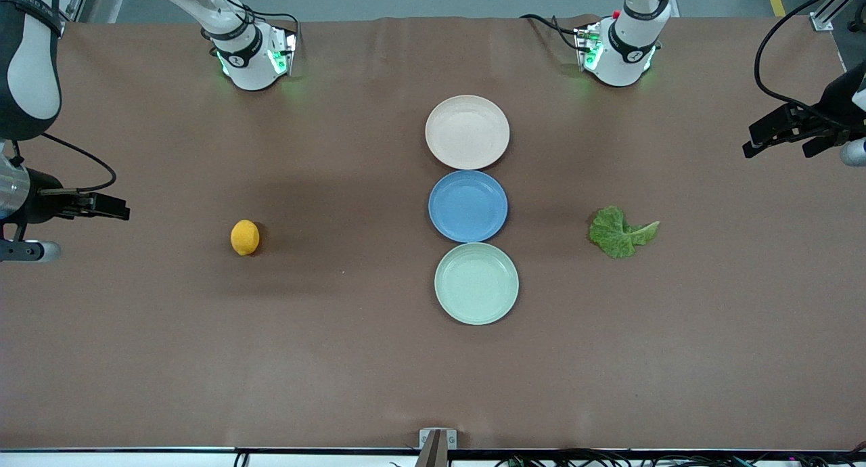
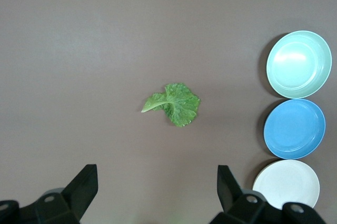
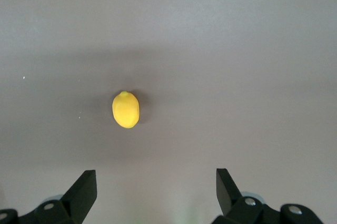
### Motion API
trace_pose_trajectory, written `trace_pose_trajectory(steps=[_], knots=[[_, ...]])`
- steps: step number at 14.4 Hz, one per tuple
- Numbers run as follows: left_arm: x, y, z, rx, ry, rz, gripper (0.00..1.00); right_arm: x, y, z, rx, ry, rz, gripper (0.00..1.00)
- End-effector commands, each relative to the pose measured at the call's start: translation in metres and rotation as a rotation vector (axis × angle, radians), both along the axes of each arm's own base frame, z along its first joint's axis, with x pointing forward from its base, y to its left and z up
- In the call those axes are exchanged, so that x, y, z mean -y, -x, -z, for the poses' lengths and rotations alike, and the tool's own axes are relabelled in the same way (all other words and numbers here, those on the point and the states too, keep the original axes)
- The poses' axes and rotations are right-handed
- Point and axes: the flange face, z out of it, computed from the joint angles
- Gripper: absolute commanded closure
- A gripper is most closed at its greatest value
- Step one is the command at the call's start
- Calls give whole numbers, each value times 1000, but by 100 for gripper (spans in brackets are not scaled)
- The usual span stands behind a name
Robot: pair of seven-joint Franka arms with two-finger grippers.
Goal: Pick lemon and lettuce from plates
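Both pincers, left [image 2: 155, 195] & right [image 3: 155, 195], spread, well apart from lettuce [image 2: 175, 104], lemon [image 3: 126, 110].

Lemon [image 3: 126, 110] alone on table [image 3: 237, 50], right gripper [image 3: 156, 190] fingers spread

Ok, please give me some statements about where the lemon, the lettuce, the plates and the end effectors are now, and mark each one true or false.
1. The lemon lies on the bare table, not on a plate. True.
2. The lettuce lies in the green plate. False: it lies on the table, toward the left arm's end.
3. All three plates are empty. True.
4. The blue plate is the nearest one to the front camera. False: it is between the beige plate and the green plate, which is nearest.
5. The left end effector holds the lettuce. False: it is open, above the table.
6. The right end effector is open. True.
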Motion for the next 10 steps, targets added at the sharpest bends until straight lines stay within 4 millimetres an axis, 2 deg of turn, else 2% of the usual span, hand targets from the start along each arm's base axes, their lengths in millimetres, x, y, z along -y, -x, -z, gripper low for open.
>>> trace_pose_trajectory(steps=[1,4,10], knots=[[-3,-2,-8,0,-18,4,0,-2,8,-4,-46,-18,5,0],[-3,-2,-10,5,-30,5,0,-1,23,-14,-36,-32,9,0],[0,-1,-22,30,-28,11,0,-14,65,-24,50,-33,-13,0]])
